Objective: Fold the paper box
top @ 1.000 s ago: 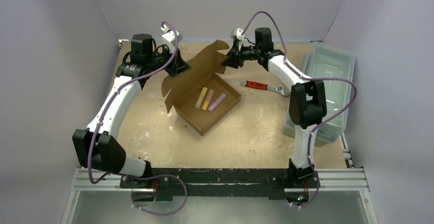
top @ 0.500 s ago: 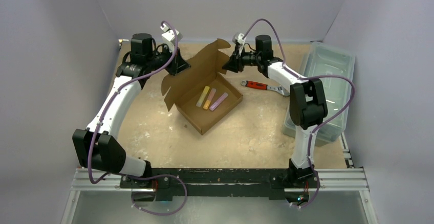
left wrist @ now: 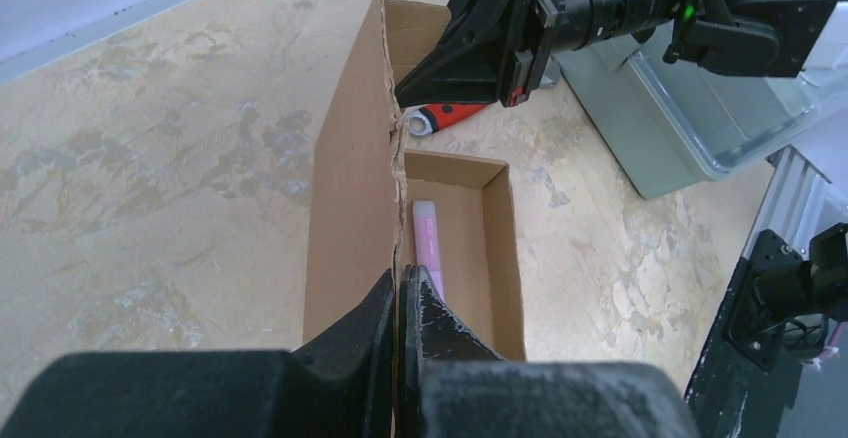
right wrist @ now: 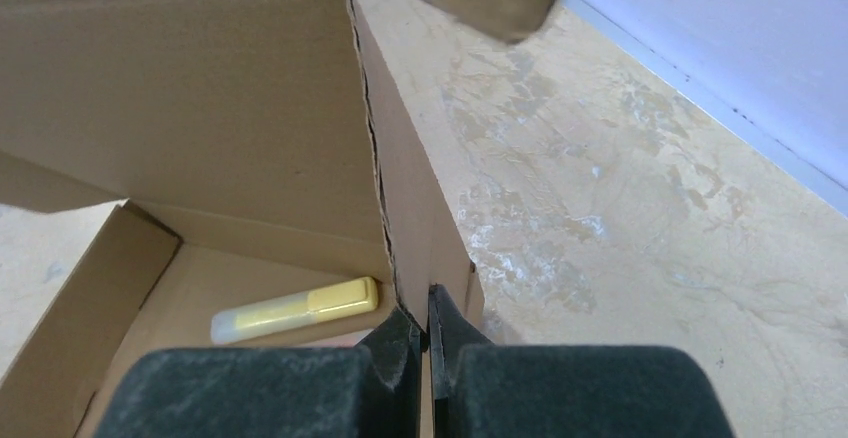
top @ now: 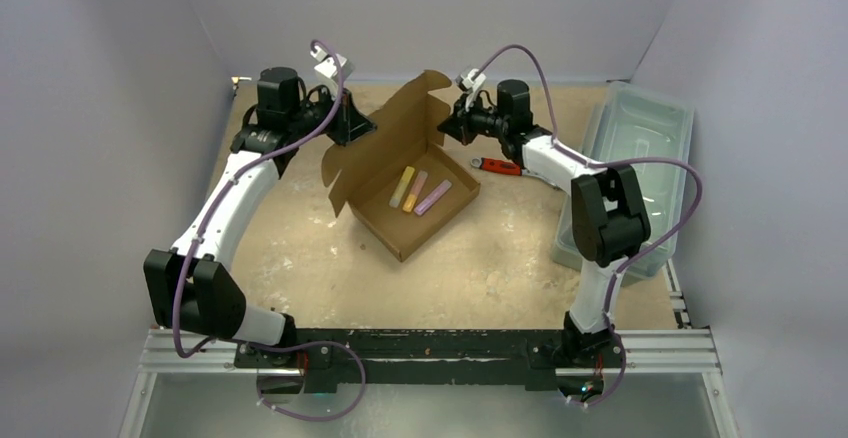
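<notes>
Paper box [top: 398, 230], diag near-L/far-R, lid up

The paper box [top: 388, 136] is plain brown, wrench [top: 498, 166] red-handled, table [top: 480, 258] mottled beige.

The surface [top: 300, 248] is tan, mottled with pale scuffs. An open brown paper box [top: 390, 220] sits on it near the middle, toward the back. A red-handled wrench [top: 497, 166] lies just right of the box, and a translucent bin [top: 640, 123] stands along the right edge.
</notes>
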Controlling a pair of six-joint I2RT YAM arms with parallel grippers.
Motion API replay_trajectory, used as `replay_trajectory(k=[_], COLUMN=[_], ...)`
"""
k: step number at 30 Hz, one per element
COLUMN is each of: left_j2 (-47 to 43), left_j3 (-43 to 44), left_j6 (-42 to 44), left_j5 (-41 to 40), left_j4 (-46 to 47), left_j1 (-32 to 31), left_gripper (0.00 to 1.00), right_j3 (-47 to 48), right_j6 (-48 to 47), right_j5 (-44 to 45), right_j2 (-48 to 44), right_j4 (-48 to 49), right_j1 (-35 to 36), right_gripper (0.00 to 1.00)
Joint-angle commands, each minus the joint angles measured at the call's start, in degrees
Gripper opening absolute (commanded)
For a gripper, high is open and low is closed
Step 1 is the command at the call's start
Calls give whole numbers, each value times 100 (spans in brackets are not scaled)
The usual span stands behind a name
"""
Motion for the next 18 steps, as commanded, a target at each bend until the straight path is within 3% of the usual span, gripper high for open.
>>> replay_trajectory(k=[1,8,18], left_j2=[-192,-351,-970], left_j3=[-199,-401,-559], left_j6=[-259,-621,-1261], left_j5=[-75,-484,-2147], left_j4=[711,748,499], left_j1=[-14,-13,16], left_gripper=[0,6,39], right_j3=[-209,-642,-979], right_j6=[391,860,1052], right_j5=[602,1800,2140], right_j2=[-335,-472,-629], right_j4=[191,503,771], right_j1=[392,566,565], right_gripper=[0,0,0])
